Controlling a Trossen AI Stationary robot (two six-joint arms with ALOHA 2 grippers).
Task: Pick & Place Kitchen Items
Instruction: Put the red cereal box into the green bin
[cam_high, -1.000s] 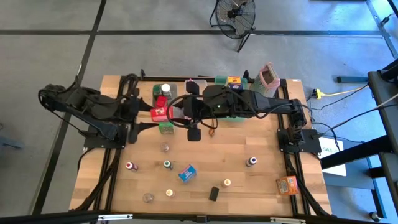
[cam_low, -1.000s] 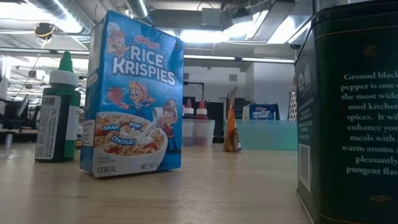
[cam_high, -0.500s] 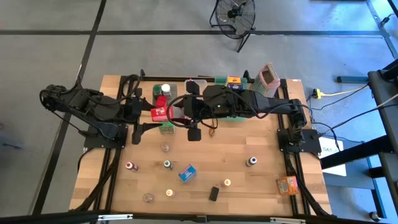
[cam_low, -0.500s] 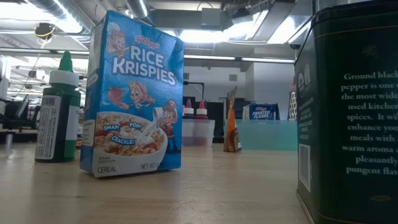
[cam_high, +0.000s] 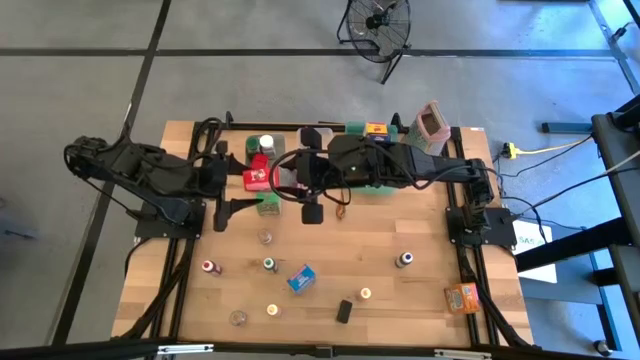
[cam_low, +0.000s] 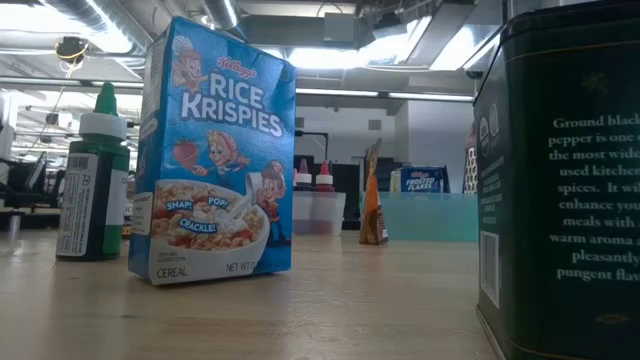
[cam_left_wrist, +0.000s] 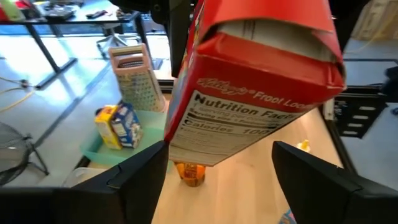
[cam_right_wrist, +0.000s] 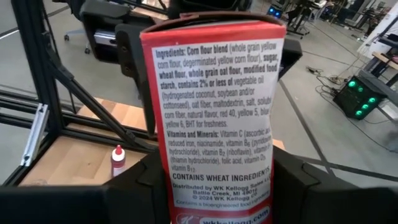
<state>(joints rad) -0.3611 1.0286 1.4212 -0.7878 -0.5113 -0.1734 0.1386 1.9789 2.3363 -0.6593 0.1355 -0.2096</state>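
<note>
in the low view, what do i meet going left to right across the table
green-capped bottle → Rice Krispies box → two red-capped bottles → orange packet → Frosted Flakes box → black pepper tin

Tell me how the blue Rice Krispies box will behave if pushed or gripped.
The Rice Krispies box stands upright on a narrow base, so a high push would probably tip it. Its thin cardboard likely dents under a hard squeeze.

Even, bright overhead light fell; ceiling lamps glared in the low view's upper frame, near objects sharp.
</note>
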